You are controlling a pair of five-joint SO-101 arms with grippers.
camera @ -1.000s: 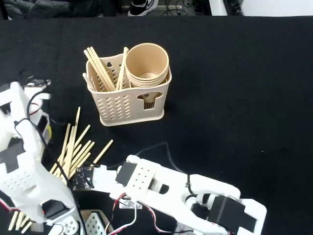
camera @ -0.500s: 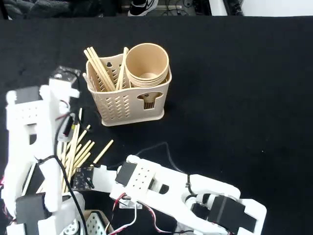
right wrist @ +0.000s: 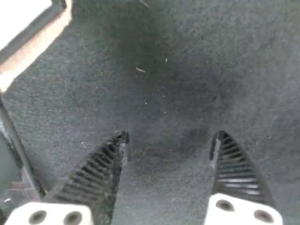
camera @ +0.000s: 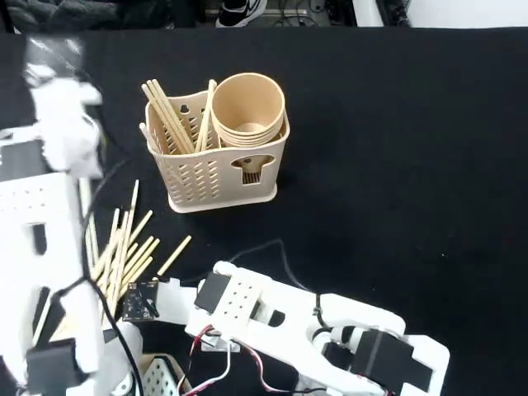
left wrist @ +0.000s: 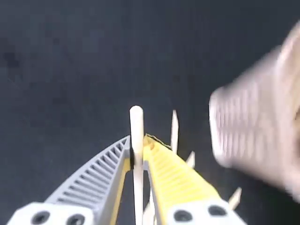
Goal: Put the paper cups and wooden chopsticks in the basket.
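A beige perforated basket (camera: 221, 176) stands on the black cloth, with stacked paper cups (camera: 247, 106) in its right half and several wooden chopsticks (camera: 168, 115) leaning in its left half. More loose chopsticks (camera: 124, 247) lie fanned out in front of it to the left. My left gripper (left wrist: 137, 143) is shut on a single chopstick (left wrist: 136, 122) that sticks out past its fingertips; the basket (left wrist: 253, 136) is beside it. The left arm (camera: 41, 206) rises along the left edge. My right gripper (right wrist: 171, 140) is open just above bare cloth.
The right arm (camera: 289, 322) lies low across the front of the table, its end near the loose chopsticks. Black cloth (camera: 412, 165) covers the table, with free room to the right of the basket and behind it.
The left arm has swung up and away from the chopstick pile toward the far left, carrying one chopstick. The right arm has not moved.
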